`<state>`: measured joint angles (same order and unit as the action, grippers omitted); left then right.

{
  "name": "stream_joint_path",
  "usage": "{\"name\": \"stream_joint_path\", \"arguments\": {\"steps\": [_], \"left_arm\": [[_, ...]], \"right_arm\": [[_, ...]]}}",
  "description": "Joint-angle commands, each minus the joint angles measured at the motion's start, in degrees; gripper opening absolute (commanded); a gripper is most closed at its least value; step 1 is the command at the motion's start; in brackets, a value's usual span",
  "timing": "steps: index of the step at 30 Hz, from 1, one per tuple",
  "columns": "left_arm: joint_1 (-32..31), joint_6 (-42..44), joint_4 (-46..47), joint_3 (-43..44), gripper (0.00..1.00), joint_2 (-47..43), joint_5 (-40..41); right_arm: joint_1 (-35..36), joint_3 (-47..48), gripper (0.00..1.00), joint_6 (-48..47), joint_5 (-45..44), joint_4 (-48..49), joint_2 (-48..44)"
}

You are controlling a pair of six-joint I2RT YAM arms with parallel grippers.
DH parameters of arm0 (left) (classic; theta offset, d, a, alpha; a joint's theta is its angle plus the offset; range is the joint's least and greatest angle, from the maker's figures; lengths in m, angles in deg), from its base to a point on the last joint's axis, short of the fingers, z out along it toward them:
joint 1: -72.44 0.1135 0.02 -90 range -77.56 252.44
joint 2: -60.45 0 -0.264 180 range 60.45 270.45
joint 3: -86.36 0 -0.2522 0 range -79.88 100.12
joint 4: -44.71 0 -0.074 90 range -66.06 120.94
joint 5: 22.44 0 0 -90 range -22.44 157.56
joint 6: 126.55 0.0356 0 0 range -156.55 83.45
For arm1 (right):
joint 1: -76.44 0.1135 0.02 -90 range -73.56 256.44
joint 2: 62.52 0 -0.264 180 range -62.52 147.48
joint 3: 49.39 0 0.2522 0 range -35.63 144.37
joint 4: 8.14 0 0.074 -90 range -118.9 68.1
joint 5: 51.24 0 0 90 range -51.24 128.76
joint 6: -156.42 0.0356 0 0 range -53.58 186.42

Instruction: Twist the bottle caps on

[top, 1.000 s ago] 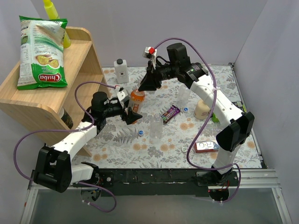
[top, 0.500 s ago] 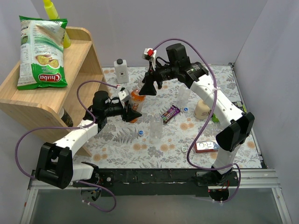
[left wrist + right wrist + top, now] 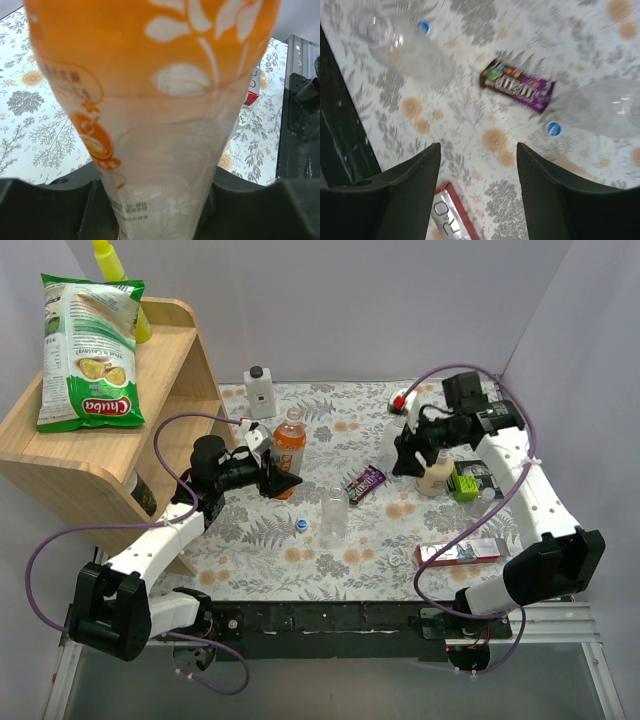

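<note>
The orange bottle (image 3: 290,445) is held upright in the air over the table's left part, no cap on its neck. My left gripper (image 3: 282,483) is shut on its lower body; in the left wrist view the orange bottle (image 3: 150,110) fills the frame between both fingers (image 3: 45,210). One clear bottle (image 3: 333,513) stands mid-table with a blue cap (image 3: 301,524) beside it. My right gripper (image 3: 404,462) hangs open and empty above the mat. Below it are a clear bottle (image 3: 405,47), a blue cap (image 3: 423,26), a second clear bottle (image 3: 605,107) and another blue cap (image 3: 553,128).
A wooden shelf (image 3: 110,455) with a chips bag (image 3: 88,350) fills the left side. A white square bottle (image 3: 260,392) stands at the back. A candy bar (image 3: 365,483), a cream bottle (image 3: 436,476), a green item (image 3: 463,483) and a red box (image 3: 457,552) lie right.
My right arm has left the top of the orange bottle and swung to the right, its jaws now open. My left gripper has closed on the orange bottle.
</note>
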<state>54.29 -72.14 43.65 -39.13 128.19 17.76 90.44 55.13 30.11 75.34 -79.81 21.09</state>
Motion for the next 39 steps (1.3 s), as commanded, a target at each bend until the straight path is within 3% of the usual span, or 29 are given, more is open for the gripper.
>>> {"name": "stream_joint_path", "arguments": {"steps": [1, 5, 8, 15, 39], "left_arm": [[0.6, -0.7, -1.5, 1.4, 0.00, -1.5, 1.7], [0.7, 0.3, -3.8, 2.3, 0.00, -1.3, 0.1], [0.6, 0.4, -5.0, 2.8, 0.00, -1.3, 0.4], [0.7, 1.4, -8.7, 3.5, 0.00, -2.0, 1.5], [0.7, 2.6, -10.5, 2.5, 0.00, -1.8, 2.3]], "right_arm": [[1.5, -11.3, 0.70, -21.2, -1.2, -5.3, -2.1], [4.1, -28.4, 0.73, -27.1, -4.7, 3.1, -9.7], [8.1, -36.8, 0.68, -31.7, -7.0, 6.5, -13.3], [18.5, -48.6, 0.66, -36.1, -11.4, 12.5, -18.0], [24.0, -54.5, 0.62, -37.5, -15.9, 17.7, -12.9]]}}
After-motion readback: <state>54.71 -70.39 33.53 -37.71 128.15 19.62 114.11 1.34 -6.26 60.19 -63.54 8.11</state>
